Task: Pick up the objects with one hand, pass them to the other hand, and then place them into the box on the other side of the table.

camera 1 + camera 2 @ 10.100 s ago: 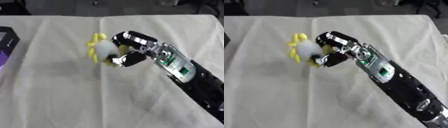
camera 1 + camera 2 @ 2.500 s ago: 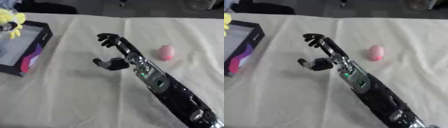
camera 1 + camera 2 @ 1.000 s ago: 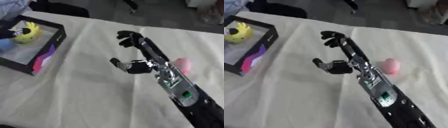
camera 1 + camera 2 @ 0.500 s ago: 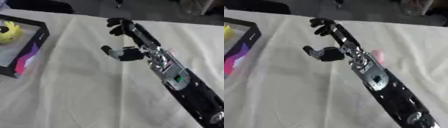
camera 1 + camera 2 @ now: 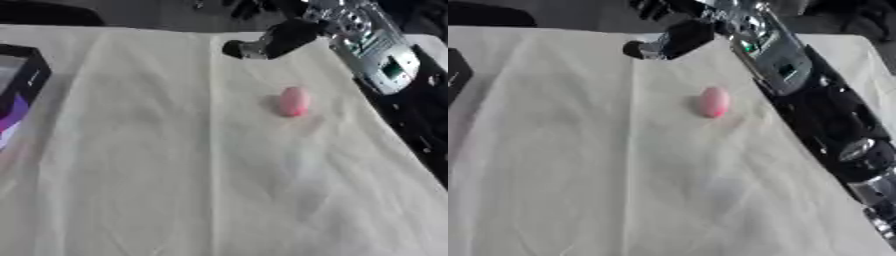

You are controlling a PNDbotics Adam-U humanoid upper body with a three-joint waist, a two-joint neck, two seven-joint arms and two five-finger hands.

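Left eye view, nearest part: a pale cloth-covered table (image 5: pixel 157 190) with long creases running away from the camera.
Right forearm: black with silver joints and a small green patch — it comes in from the right edge and slants up toward the far middle of the table.
Pink object (image 5: pixel 293 101): a small egg-shaped thing lying on the cloth, right of centre, just beside the forearm and apart from the hand.
Box (image 5: pixel 19 95): dark-walled, with a purple patch on its side, cut off by the left edge, well apart from the pink object.
Right hand (image 5: pixel 677 31): raised near the table's far edge, beyond the pink object — thumb stuck out to the left, fingers spread at the top of the frame, holding nothing.
Left hand: shows in neither view.
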